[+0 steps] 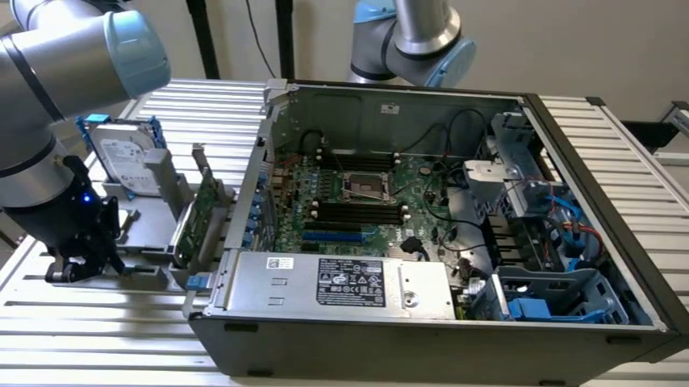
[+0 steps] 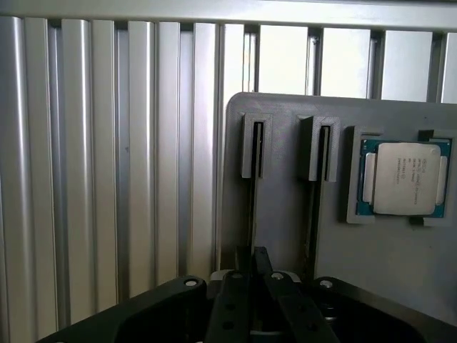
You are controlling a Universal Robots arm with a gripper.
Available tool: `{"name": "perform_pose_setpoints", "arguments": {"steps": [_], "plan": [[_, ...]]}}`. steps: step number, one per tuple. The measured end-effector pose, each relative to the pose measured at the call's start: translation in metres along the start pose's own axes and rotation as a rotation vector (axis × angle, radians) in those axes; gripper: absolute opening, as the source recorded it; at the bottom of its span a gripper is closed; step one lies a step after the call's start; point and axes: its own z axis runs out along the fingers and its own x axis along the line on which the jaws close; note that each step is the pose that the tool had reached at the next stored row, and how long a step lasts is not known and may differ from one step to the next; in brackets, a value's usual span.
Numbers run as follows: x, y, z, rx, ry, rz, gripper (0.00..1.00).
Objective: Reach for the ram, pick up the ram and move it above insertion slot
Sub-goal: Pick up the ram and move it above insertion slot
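The ram [image 2: 251, 214] stands edge-on in the grey holder [image 2: 285, 229] as a thin dark strip running from a slotted post toward my fingers. My gripper [image 2: 252, 254] is down at the holder with its jaws pinched together on that strip. In the exterior view my gripper [image 1: 77, 262] sits low at the holder's [image 1: 140, 274] near end, on the exterior view's left of the open computer case [image 1: 398, 90]. The black memory slots [image 1: 356, 211] lie on the motherboard inside the case, well away from my gripper.
A second thin strip [image 2: 312, 229] stands in the neighbouring holder slot. A processor chip [image 2: 403, 179] rests in a holder pocket. A green expansion card [image 1: 199, 214] and a hard drive [image 1: 124, 161] stand upright between my arm and the case. Another arm [image 1: 415, 40] rises behind the case.
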Motion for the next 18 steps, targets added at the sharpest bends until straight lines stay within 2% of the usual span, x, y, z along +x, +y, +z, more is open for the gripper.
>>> {"name": "perform_pose_setpoints", "arguments": {"steps": [18], "plan": [[0.0000, 0.0000, -0.0008, -0.0004, -0.0001, 0.000, 0.13]]}}
